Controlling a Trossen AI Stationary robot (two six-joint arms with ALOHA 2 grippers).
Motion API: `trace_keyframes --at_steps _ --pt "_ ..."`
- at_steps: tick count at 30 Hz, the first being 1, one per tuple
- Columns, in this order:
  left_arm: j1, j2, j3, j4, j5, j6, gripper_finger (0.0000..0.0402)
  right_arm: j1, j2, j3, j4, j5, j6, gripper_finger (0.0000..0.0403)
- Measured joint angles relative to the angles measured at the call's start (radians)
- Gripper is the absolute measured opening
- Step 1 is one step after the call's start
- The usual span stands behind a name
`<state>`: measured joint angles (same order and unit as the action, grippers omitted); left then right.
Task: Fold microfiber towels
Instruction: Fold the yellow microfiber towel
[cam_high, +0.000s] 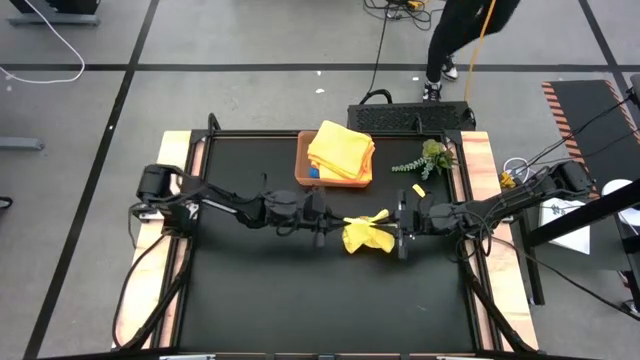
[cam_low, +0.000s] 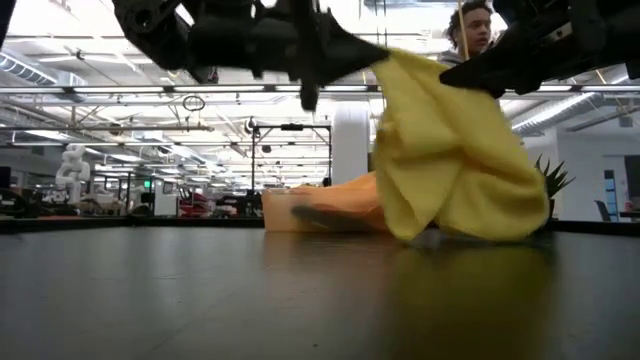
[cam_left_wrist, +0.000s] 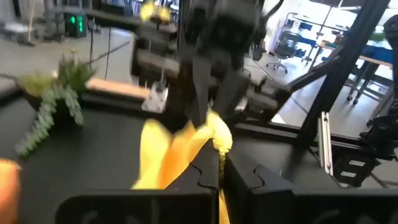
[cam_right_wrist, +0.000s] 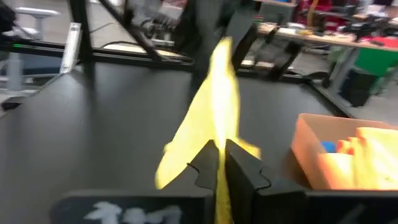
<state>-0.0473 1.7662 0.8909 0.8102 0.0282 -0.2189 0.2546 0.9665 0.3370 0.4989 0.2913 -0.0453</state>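
A yellow microfiber towel (cam_high: 362, 237) hangs bunched over the middle of the table, strung between my two grippers. My left gripper (cam_high: 330, 218) comes at it from the table's left and is shut on it. My right gripper (cam_high: 396, 222) faces it from the right, also shut on it. In the low view the towel (cam_low: 450, 170) droops from both grippers and its lower end (cam_low: 470, 232) reaches the table. More folded towels (cam_high: 342, 150) lie stacked in the brown tray (cam_high: 300, 160) at the far side. My left gripper pinches a bunched upper part of the yellow towel (cam_left_wrist: 214, 138) between its two fingers, reaching in level from the table's left. The cloth hangs slack below the fingers. One layer or several, I cannot tell. My right gripper pinches a bunched upper edge of the towel (cam_right_wrist: 217, 134) between its two fingers, coming in about level from the table's right. From there the cloth runs across to the other gripper and sags down toward the table.
The tray's rim (cam_right_wrist: 305, 155) stands just beyond the towel toward the far edge, with a green plant sprig (cam_high: 425, 160) to its right. A person (cam_high: 455, 40) stands beyond the table's far edge. Bare black tabletop (cam_high: 300, 300) lies on the near side.
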Motion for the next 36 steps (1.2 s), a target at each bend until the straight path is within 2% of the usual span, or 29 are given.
trace_keyframes --at_steps 4,10,15,21,27,36 --pt "0.009 -0.113 0.001 -0.108 0.020 0.087 0.0004 0.001 0.000 0.000 -0.011 -0.036 0.029 0.0057" --pt "-0.005 -0.281 0.023 -0.396 0.023 0.261 0.0002 0.000 0.000 0.000 -0.038 -0.058 0.060 0.0133" --pt "-0.040 -0.327 0.079 -0.624 0.016 0.377 0.0002 0.000 0.019 0.001 -0.010 -0.136 0.069 0.0168" --pt "-0.105 -0.300 0.097 -0.740 0.016 0.445 0.0001 -0.009 0.142 0.000 0.030 -0.135 0.095 0.0172" --pt "-0.183 -0.193 0.073 -0.834 0.017 0.385 0.0001 -0.051 0.271 0.000 0.076 -0.131 0.096 0.0172" --pt "-0.268 -0.029 0.075 -0.792 0.032 0.265 0.0001 -0.157 0.407 0.002 0.124 -0.153 0.086 0.0172"
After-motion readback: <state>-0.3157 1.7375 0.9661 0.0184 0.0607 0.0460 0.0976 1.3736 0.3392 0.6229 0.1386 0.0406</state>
